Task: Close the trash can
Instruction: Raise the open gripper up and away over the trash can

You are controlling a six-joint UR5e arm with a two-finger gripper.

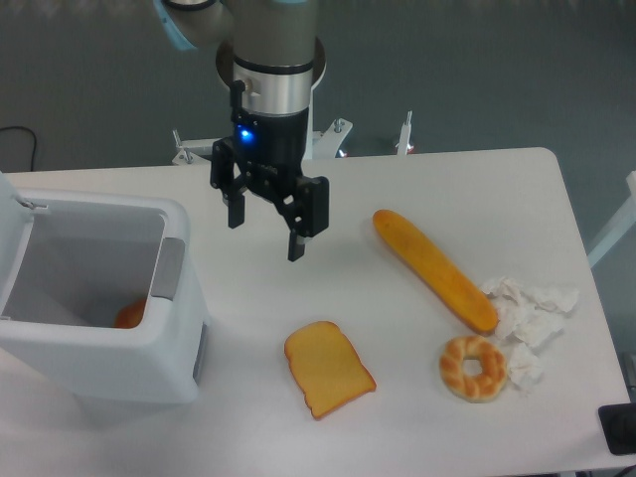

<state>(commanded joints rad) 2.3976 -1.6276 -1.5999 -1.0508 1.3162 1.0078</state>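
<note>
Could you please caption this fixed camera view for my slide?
Open gripper hovers beside the open trash can, with toast slice, baguette and bagel nearby.

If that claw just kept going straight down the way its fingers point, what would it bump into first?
Most likely bare table. The gripper points down, open, with nothing visible under it. The toast lies nearer the camera and the trash can off to one side, though one view leaves depth uncertain.

Arm (266, 40): grey cylindrical body with a pale blue ring at the joint on the left and a bright silver collar below. Under the collar a black housing with a small lit blue light. Gripper (266, 230): black, angular linkages, two black fingers (297, 243) with flat squared tips.
</note>
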